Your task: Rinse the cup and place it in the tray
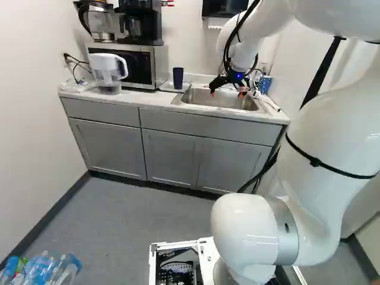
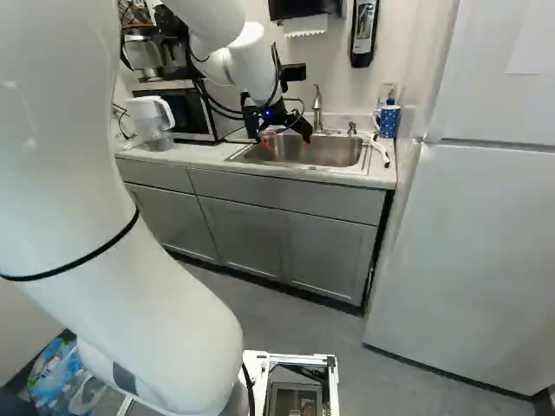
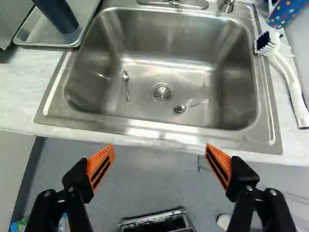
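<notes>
One dark blue cup [image 1: 178,78] stands upright in the shallow tray [image 1: 167,87] in the left base view, on the surface [image 1: 142,101] between the microwave [image 1: 133,62] and the sink [image 1: 219,101]. The tool [image 1: 226,94] hangs over the sink's near part. In the right base view, a faucet [image 2: 317,108] rises behind the basin, with a blue dotted container [image 2: 389,121] to its right (the tray is hidden behind the arm there). In the wrist view, the tool [image 3: 160,147] has its fingers wide apart, nothing between them; two spoons, one [image 3: 126,86] on each side of the drain [image 3: 161,93], lie in the sink, and a white-handled brush [image 3: 288,79] rests beside it.
</notes>
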